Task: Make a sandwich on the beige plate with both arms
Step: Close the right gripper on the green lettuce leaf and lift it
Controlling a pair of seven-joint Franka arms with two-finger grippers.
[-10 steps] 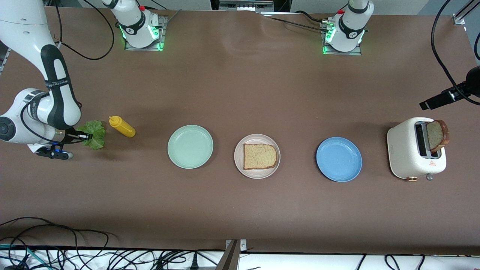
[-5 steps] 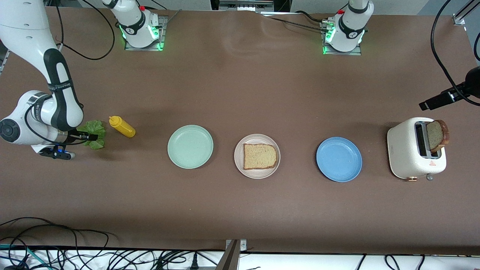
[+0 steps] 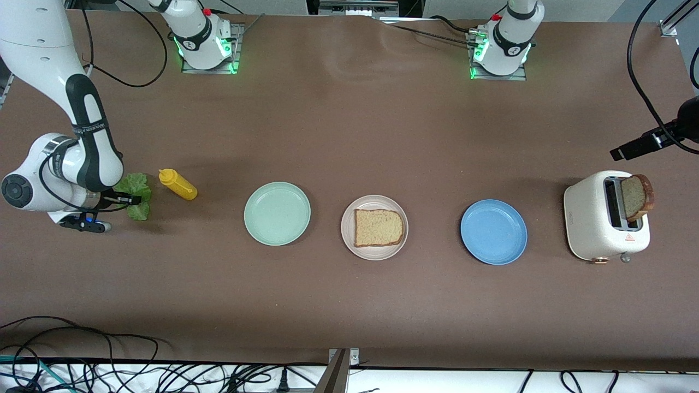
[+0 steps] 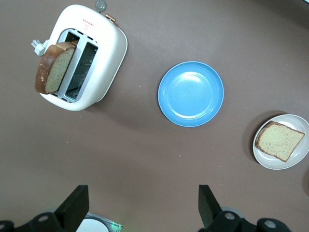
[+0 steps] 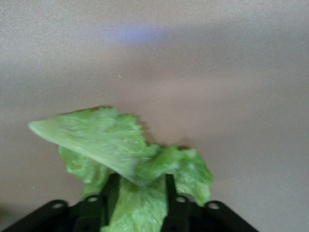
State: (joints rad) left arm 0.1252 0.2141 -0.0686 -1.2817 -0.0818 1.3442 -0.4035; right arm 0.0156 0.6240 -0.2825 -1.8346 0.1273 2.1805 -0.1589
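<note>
The beige plate [image 3: 374,227] stood in the middle of the table, and one bread slice [image 3: 379,227] lay flat on it. On the side of this plate toward the right arm's end of the table stood the mint-green plate [image 3: 277,213], near it but not touching. More toward that end, well apart from the beige plate, the yellow squeeze bottle [image 3: 178,184] lay on its side, and just beside the bottle was the lettuce leaf [image 3: 136,190]. The right gripper [image 3: 131,200] was low at this leaf, and its two fingers [image 5: 112,191] were closing on the leaf, which stood folded up between them in the right wrist view. On the side of the beige plate toward the left arm's end stood the blue plate [image 3: 493,232], and after it, well apart from the beige plate, the white toaster [image 3: 606,222]. The second bread slice [image 3: 637,196] stood upright in one slot of the toaster. The left gripper [image 4: 140,205] waited high above the table, between the toaster and the blue plate, with its fingers wide apart and holding nothing.
</note>
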